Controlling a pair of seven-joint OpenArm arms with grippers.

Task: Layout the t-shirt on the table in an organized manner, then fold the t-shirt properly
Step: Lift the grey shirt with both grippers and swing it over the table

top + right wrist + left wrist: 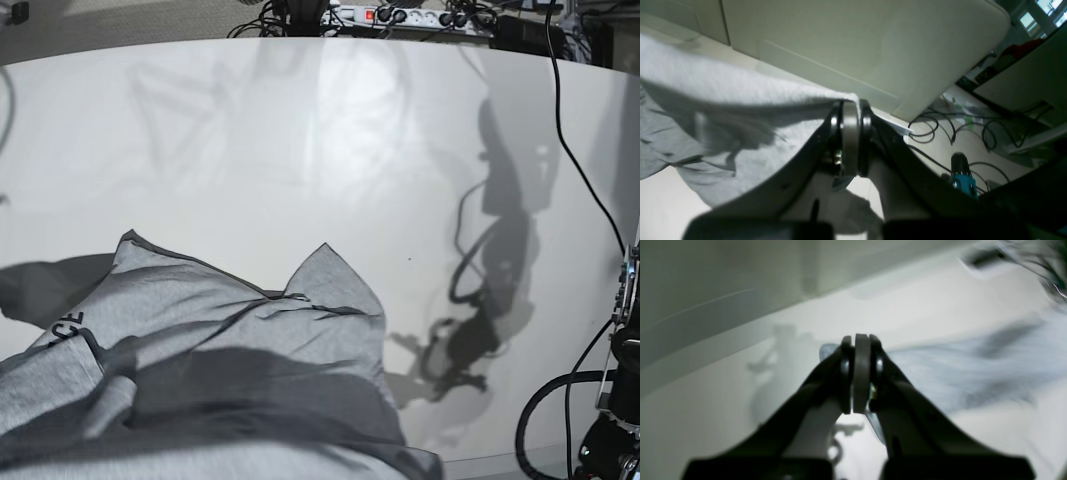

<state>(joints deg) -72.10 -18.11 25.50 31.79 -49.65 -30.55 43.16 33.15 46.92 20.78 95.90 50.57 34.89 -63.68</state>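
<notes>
The t-shirt (723,110) is pinched at one edge by each clenched gripper, left (862,373) and right (850,136), and stretched between them above the table (300,150).

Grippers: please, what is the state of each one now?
Left gripper: shut on the t-shirt.
Right gripper: shut on the t-shirt.

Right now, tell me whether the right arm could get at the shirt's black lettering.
Probably not yet: the right gripper is shut on the t-shirt edge, so it must release before reaching the lettering.
</notes>
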